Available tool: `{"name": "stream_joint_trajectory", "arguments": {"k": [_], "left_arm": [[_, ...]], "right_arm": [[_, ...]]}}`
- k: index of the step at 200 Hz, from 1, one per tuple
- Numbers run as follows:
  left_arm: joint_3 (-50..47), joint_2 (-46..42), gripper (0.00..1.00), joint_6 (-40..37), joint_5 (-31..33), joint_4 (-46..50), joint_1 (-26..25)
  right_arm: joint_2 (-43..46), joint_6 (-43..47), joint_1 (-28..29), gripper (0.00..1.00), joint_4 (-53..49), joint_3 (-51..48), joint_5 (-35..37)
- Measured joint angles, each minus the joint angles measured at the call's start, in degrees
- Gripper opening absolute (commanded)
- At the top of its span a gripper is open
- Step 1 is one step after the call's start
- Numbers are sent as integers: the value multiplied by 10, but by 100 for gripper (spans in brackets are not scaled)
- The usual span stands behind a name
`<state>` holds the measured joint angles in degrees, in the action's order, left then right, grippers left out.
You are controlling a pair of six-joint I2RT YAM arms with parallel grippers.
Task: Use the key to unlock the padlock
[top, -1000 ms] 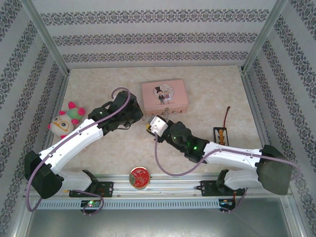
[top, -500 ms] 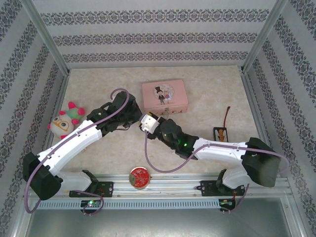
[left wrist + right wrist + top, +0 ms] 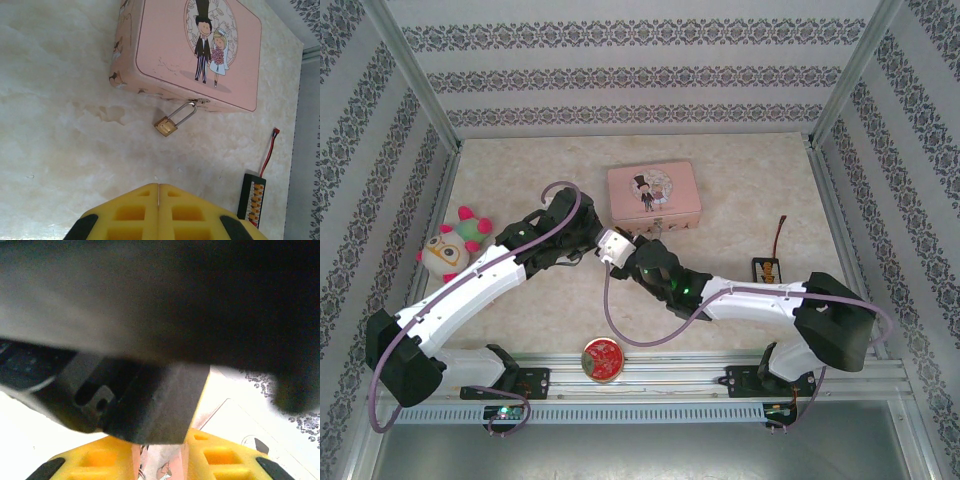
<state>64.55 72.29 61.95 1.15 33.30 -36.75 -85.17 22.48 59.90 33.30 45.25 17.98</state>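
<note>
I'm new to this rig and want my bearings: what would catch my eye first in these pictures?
The pink tin box with its cartoon wedding couple sits toward the back of the table, a small brass padlock hooked on its front clasp. Just in front of it the left arm and right arm meet tip to tip. A bright plush toy lies at the table's left edge.

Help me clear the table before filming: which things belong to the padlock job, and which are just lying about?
Job: padlock, pink tin box it hangs on.
Lying about: plush toy, round red tin, connector board with red wire.
</note>
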Motion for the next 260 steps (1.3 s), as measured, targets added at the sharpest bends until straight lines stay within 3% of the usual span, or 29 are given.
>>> {"name": "stream_joint_trajectory", "arguments": {"k": [260], "left_arm": [[-10,-8,0,5,11,-11,0]], "right_arm": [[-2,-28,7,32,33,-26,23]]}}
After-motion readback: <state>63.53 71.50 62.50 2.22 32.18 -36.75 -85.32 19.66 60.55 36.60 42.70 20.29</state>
